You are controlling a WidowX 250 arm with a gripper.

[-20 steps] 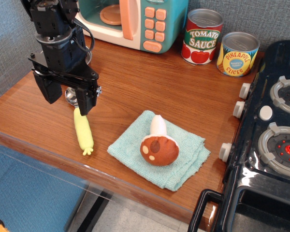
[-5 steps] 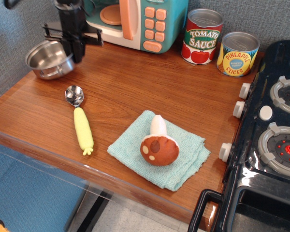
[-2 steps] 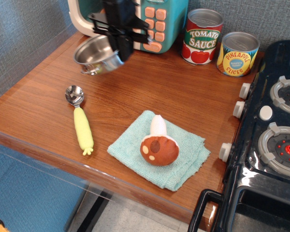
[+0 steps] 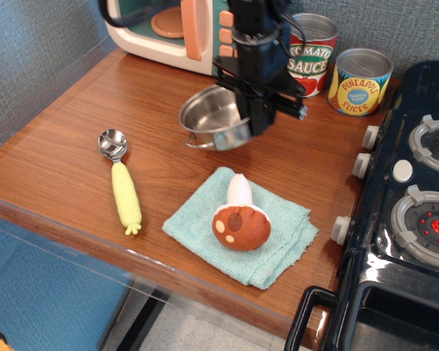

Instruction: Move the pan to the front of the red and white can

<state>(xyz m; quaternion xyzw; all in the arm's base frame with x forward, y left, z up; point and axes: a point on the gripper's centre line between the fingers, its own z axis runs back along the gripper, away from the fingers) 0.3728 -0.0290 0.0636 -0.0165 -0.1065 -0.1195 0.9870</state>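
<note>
Jaws are clamping the pan's [image 4: 214, 118] right rim, holding it tilted above the counter [image 4: 95, 190], left and forward of the red and white can [image 4: 308, 55]; that one-sided grip is risking slippage.

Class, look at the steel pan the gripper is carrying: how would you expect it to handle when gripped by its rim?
The pan is thin, shiny steel, so probably stiff, light and slippery. The gripper pinches only its rim, and it hangs tilted, so it may swing or slip.
</note>
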